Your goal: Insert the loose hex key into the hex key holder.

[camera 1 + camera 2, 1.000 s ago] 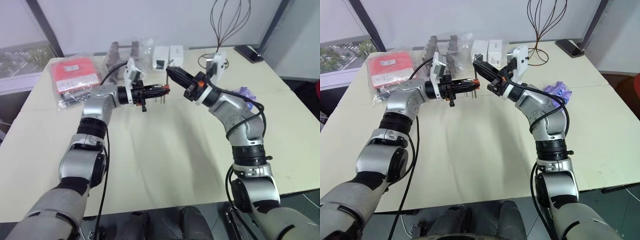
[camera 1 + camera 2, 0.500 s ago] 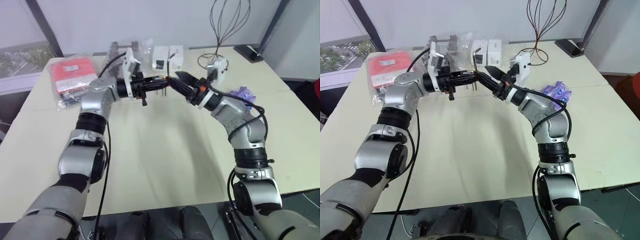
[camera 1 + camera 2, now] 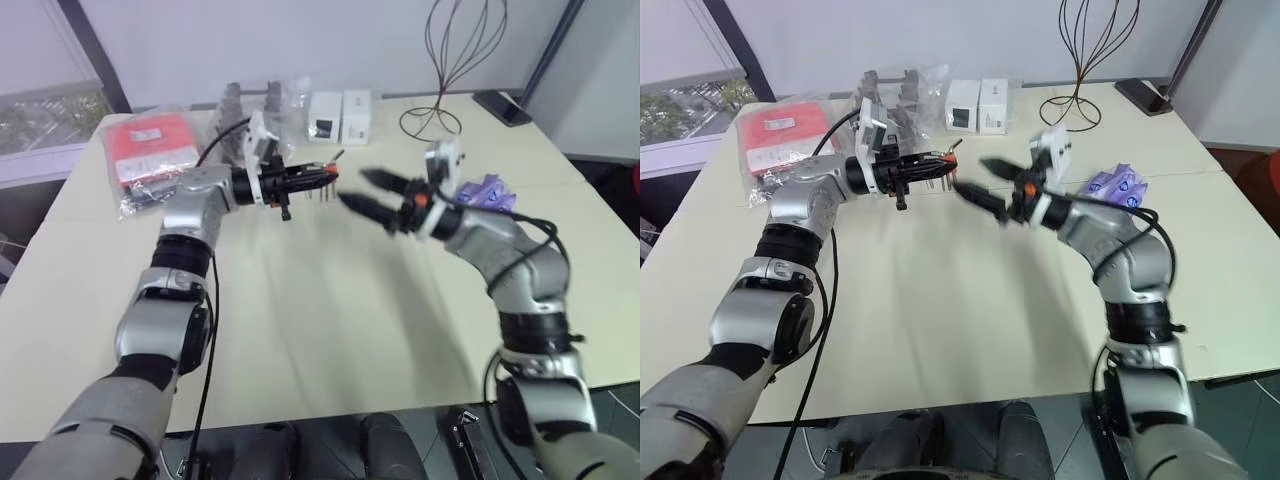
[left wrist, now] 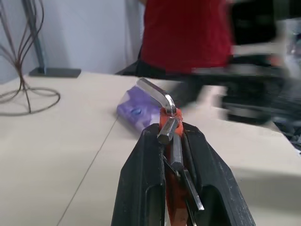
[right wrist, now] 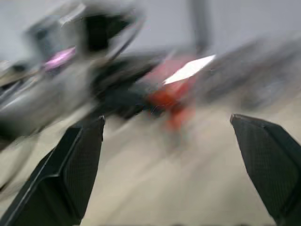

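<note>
A: Where's the loose hex key [image 4: 156, 92]?

B: At the tip of the hex key holder [image 4: 168, 133], its bent end poking out. It looks seated, though how deep is hard to tell. The left tool [image 3: 318, 178] is pinched shut on the holder, held above the table [image 3: 330, 300].

A: And the right tool [image 3: 368, 190]?

B: Fingers spread wide, empty, just beside the holder's tip. The holder's long axis runs level toward it, so it's the nearer arm for any push.

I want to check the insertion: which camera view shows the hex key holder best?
The left wrist view: the hex key holder sits close between the left end effector's fingers. The eye views show it small; the right wrist view shows an orange blur.
</note>
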Robot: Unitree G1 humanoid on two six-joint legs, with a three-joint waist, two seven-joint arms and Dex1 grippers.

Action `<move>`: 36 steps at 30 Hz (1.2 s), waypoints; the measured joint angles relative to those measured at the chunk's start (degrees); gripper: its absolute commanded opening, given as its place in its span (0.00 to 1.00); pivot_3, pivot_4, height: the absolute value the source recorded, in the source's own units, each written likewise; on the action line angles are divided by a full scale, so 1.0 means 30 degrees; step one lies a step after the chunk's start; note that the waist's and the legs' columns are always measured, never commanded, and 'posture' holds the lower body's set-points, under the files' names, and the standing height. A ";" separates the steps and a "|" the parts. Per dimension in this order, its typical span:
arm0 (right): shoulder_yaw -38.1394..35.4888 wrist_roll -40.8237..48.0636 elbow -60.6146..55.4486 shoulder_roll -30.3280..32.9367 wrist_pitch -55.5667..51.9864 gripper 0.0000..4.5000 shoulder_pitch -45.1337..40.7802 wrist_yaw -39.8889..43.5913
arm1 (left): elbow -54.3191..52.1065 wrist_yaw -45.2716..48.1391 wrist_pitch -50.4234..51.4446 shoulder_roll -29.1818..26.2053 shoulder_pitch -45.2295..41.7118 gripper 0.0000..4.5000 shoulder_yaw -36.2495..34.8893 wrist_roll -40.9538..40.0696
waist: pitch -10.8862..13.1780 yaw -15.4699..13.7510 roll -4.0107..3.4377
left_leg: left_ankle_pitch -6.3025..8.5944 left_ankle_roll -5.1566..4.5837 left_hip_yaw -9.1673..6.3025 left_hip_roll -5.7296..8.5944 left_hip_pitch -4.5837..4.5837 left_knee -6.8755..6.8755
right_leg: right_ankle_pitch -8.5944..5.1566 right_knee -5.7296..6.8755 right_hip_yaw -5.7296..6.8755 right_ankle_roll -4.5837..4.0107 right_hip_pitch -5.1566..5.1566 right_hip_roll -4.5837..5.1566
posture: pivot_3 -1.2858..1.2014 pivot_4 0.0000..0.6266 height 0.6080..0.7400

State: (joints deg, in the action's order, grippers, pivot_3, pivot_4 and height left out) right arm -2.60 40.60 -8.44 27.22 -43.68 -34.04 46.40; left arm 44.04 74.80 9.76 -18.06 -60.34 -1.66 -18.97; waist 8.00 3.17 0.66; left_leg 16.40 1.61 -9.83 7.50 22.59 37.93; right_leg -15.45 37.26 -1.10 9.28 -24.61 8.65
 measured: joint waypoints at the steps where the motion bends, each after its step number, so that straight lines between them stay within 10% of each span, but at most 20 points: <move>1: 0.0192 0.0264 -0.0618 0.0501 -0.0493 0.99 0.0428 0.0422 | -0.0060 0.0010 0.0197 0.0012 0.0169 0.00 0.0077 -0.0001 | 0.0001 -0.0027 0.0000 | 0.0000 0.0000 0.0004 0.0000 0.0000 0.0008 | 0.0000 0.0002 -0.0001 0.0001 0.0000 0.0000 | 0.52 0.24 1.00; 16: 0.0589 -0.0484 -0.2231 0.1658 -0.0220 0.99 0.2232 -0.0074 | -0.7983 -0.3855 1.5160 0.0406 0.6842 0.00 0.0176 -0.3520 | 0.0003 -0.0286 0.0007 | 0.0006 -0.0010 0.0012 -0.0003 -0.0024 0.0033 | 0.0005 0.0016 -0.0010 0.0011 0.0027 0.0001 | 0.52 0.24 1.00; 25: 0.0650 -0.1073 -0.2082 0.1111 0.0203 1.00 0.2356 -0.0669 | -0.8505 -0.6618 1.6503 0.0574 0.8139 0.98 0.0268 -0.3592 | 0.0003 -0.0529 0.0008 | 0.0006 -0.0008 0.0019 -0.0003 -0.0030 0.0041 | 0.0006 0.0005 -0.0011 0.0010 0.0042 0.0004 | 0.52 0.24 1.00; 36: 0.0557 -0.1276 -0.2021 0.2066 0.0172 1.00 0.3356 -0.0322 | -1.2378 -0.7674 1.1025 -0.3525 0.9833 0.99 0.2948 0.0110 | 0.0003 -0.0716 0.0006 | 0.0008 -0.0004 0.0042 -0.0020 -0.0045 0.0010 | 0.0006 -0.0012 -0.0025 0.0009 0.0039 0.0002 | 0.52 0.24 1.00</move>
State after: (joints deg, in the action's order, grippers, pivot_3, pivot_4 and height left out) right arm -0.92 36.77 -14.50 33.42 -43.17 -23.97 45.43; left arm 6.90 51.78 42.84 -28.63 -30.84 7.18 -18.64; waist 8.01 1.02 0.68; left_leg 16.42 1.60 -9.70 7.44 22.46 37.96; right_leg -15.43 37.22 -1.17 9.30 -24.49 8.65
